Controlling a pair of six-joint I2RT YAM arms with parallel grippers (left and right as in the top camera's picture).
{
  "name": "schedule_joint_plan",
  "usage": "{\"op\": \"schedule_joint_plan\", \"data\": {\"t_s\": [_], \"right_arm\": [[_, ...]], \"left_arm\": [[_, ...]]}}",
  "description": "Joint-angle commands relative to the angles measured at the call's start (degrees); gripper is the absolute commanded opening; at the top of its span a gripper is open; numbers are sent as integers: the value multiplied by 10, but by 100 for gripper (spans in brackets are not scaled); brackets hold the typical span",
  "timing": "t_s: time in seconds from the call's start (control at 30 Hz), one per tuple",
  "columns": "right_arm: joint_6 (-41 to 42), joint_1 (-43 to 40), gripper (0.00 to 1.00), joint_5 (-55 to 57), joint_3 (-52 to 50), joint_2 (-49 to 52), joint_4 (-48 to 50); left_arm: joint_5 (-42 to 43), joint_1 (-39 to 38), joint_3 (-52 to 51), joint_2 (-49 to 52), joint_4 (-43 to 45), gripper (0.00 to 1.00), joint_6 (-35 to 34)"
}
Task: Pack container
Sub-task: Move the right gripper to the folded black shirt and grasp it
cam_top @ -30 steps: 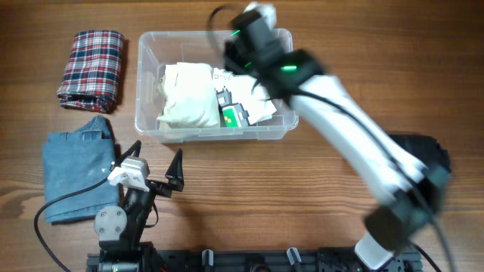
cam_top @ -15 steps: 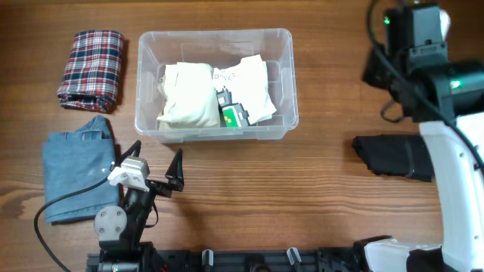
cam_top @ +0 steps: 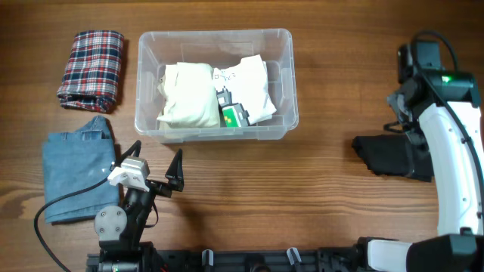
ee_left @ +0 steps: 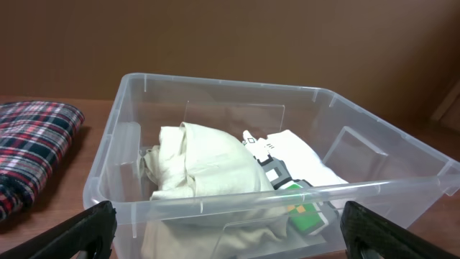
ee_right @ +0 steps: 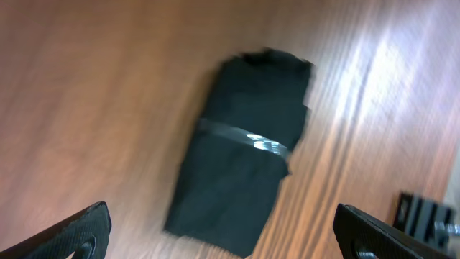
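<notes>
Sitting top-centre on the wood-grain table [cam_top: 325, 196], the container [cam_top: 215, 35] is clear ribbed plastic with rounded corners and holds crumpled cream cloth [cam_top: 187, 94]. Plaid fold [cam_top: 92, 68] and denim fold [cam_top: 76, 170] lie left, black fold [cam_top: 389, 157] right, with bare wood between. Left gripper [cam_top: 155, 160] and right gripper [ee_right: 223, 232] both have jaws spread, empty.

- A black folded cloth [ee_right: 244, 151] lies on the wooden table [ee_right: 93, 93], running from upper right of centre down to lower centre, tilted.
- A thin shiny band [ee_right: 248, 137] crosses the cloth about halfway along; what it is made of cannot be told.
- The right gripper [ee_right: 226, 234] has its jaws spread wide, with one dark fingertip [ee_right: 79, 229] in the lower left corner and the other in the lower right.
- Neither fingertip touches the cloth.
- A small dark fitting [ee_right: 424, 214] sits at the right edge, low down and blurred.
- Light glares off the wood at upper right.
</notes>
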Motion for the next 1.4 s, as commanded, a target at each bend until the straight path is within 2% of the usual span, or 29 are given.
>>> {"op": "schedule_joint_plan", "data": {"t_s": [0.0,0.1,0.4,0.8,1.37], "right_arm": [[61,-54,100,-29,-45,3,21],[57,-94,100,-34,-75,3,53],[-7,-187,100,-173,-172,4,168],[-3,-193,100,-235,-286,4,289],[-6,-193,100,-235,-359,8,413]], "left_arm": [[-3,5,-2,-4,-2,100,7],[-3,5,-2,-4,-2,100,7],[-3,5,-2,-4,-2,100,7],[-3,5,-2,-4,-2,100,7],[-3,5,-2,-4,-2,100,7]]}}
